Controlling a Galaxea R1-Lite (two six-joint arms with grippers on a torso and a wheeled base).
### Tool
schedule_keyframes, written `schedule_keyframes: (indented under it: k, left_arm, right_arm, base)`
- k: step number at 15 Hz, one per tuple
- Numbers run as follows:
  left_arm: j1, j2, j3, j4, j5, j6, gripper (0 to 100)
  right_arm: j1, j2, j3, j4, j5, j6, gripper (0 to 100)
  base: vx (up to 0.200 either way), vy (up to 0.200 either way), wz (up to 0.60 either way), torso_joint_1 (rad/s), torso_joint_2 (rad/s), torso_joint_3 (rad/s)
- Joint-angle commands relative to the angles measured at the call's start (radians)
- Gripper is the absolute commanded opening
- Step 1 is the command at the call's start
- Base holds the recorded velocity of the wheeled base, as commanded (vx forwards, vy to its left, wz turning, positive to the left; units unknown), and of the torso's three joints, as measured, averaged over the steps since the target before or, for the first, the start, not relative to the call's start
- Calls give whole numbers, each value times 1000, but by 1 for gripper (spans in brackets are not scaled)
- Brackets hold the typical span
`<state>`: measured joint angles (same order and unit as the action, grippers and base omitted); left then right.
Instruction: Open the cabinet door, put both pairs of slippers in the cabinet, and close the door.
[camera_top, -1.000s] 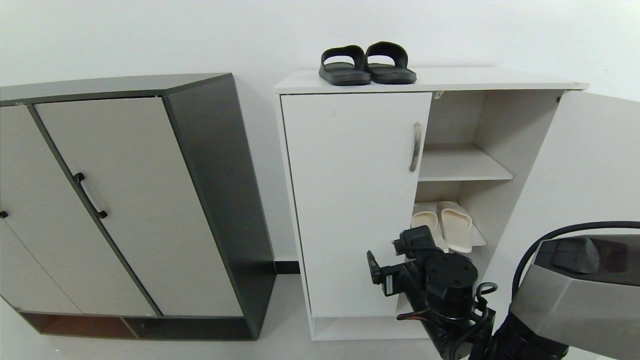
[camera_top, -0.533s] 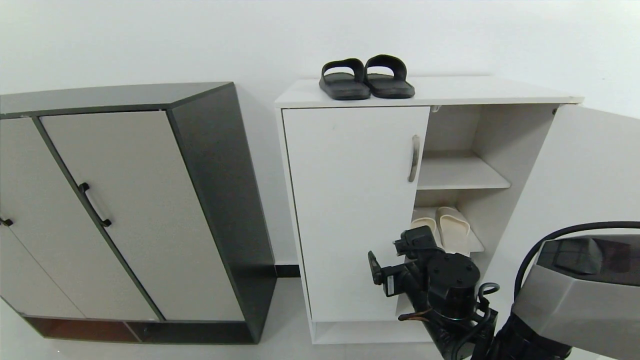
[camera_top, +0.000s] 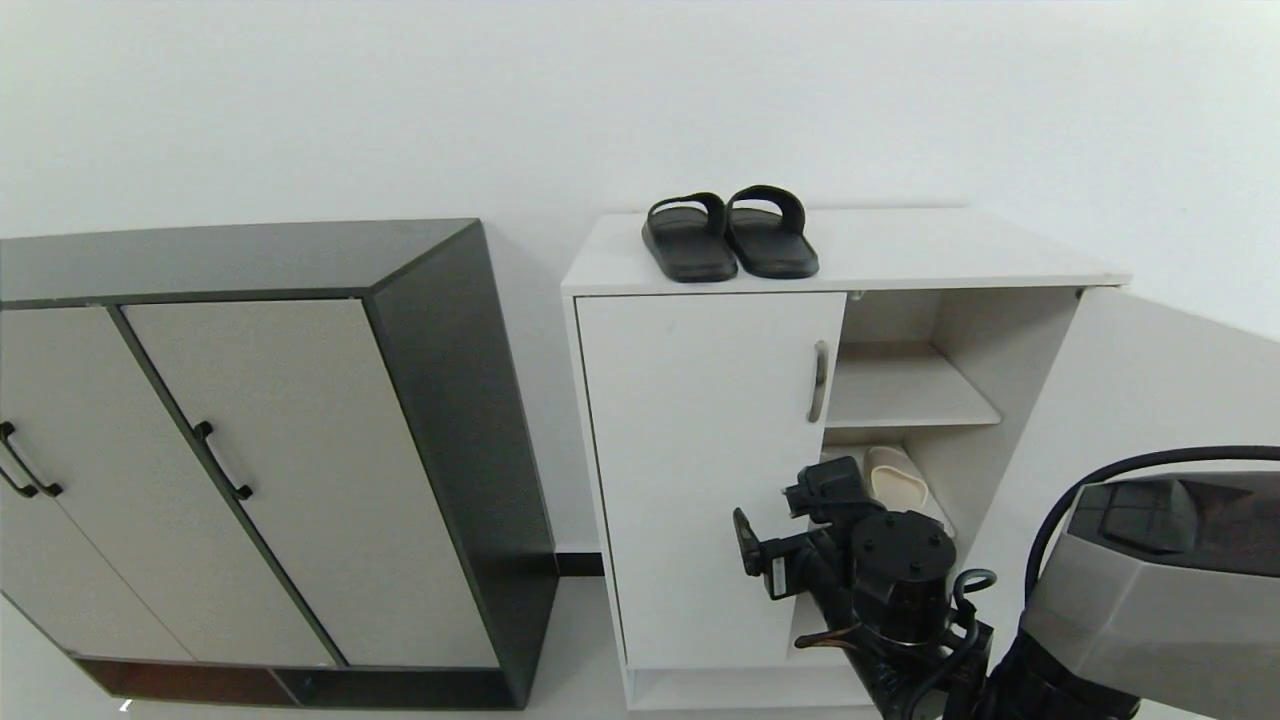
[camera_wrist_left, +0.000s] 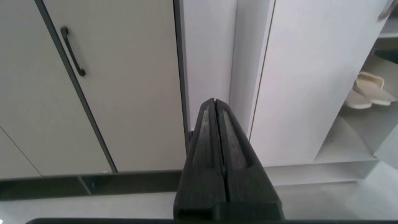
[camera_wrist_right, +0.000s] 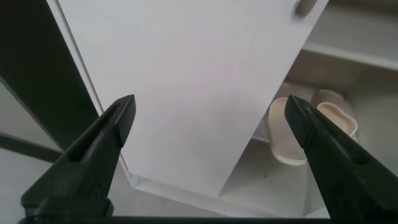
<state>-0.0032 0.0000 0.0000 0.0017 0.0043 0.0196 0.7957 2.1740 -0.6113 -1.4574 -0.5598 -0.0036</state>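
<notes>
The right gripper (camera_wrist_right: 209, 106) is hanging with its two dark fingers spread wide and nothing between them. It is facing the closed left door (camera_wrist_right: 186, 81) of the white cabinet (camera_top: 700, 480), low down and near that door's free edge. The left gripper (camera_wrist_left: 214, 106) is holding its fingers pressed flat together, gripping nothing, and is pointing at the strip of wall between the white cabinet and the dark cabinet (camera_top: 440, 400) on its left.

In the head view the right arm (camera_top: 900, 570) is reaching in front of the lower part of the white cabinet. A small white label (camera_top: 776, 580) is showing on it, its print too small to read.

The right door (camera_top: 1160, 400) is standing wide open. Inside, the cream slippers (camera_top: 895, 478) are lying side by side on the shelf under the upper shelf (camera_top: 910, 395), partly hidden behind the arm. The black slippers (camera_top: 730, 235) are sitting as a pair on the cabinet's top, over the closed left door, touching each other. A metal handle (camera_top: 818, 382) is running upright along that door's edge.
</notes>
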Motion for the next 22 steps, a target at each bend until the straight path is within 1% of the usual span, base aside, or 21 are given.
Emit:
schedule_keyframes:
  k: [1, 13, 16, 17, 18, 19, 20, 21, 22]
  left_arm:
    - [0, 2, 0, 0, 0, 0, 0]
    - [0, 2, 0, 0, 0, 3, 0]
    - [0, 2, 0, 0, 2, 3, 0]
    - [0, 2, 0, 0, 2, -1, 0]
    - [0, 2, 0, 0, 0, 3, 0]
    - [0, 2, 0, 0, 0, 3, 0]
    - [0, 2, 0, 0, 2, -1, 0]
    - [0, 2, 0, 0, 2, -1, 0]
    - [0, 2, 0, 0, 2, -1, 0]
  right_arm:
    - [0, 3, -1, 0, 0, -1, 100]
    - [-4, 10, 13, -1, 1, -1, 100]
    - [-4, 9, 41, -8, 4, -19, 100]
    - [-4, 10, 64, -47, 40, -41, 100]
    - [-7, 18, 96, -95, 58, -65, 100]
    - [-9, 21, 108, -112, 61, -78, 100]
    - [-13, -26, 127, -113, 74, -114, 100]
    - [-7, -88, 120, -18, 74, -114, 100]
    - [11, -188, 96, 141, 74, -108, 100]
  base:
    - [0, 0, 0, 144, -481, -325]
    - [0, 0, 0, 195, -507, -315]
    - [0, 0, 0, 211, -488, -281]
    - [0, 0, 0, 90, -203, -100]
    - [0, 0, 0, 61, -105, -66]
    - [0, 0, 0, 32, -61, -32]
    - [0, 0, 0, 0, 0, 0]
    - [0, 0, 0, 0, 0, 0]
    - [0, 0, 0, 0, 0, 0]
